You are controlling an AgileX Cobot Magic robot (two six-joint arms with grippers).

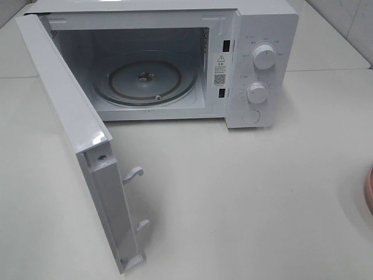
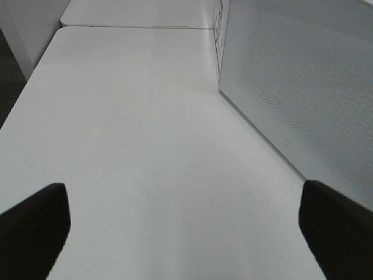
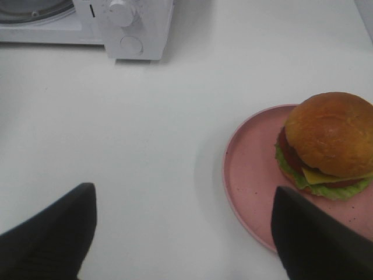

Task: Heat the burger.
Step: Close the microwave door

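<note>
The burger [image 3: 326,146] with a golden-brown bun, lettuce, cheese and tomato sits on a round pink plate [image 3: 250,175] in the right wrist view. My right gripper [image 3: 183,233] is open and empty, above the table just short of the plate. In the high view only the plate's rim [image 1: 369,192] shows at the right edge; the burger is out of that view. The white microwave [image 1: 256,58] stands at the back with its door [image 1: 81,134] swung wide open and its glass turntable [image 1: 145,81] bare. My left gripper [image 2: 183,227] is open and empty beside the door's outer face [image 2: 303,87].
The microwave's two knobs [image 1: 265,57] and round button are on its right panel. The open door juts forward over the left of the white table [image 1: 245,192]. A table seam runs behind the microwave.
</note>
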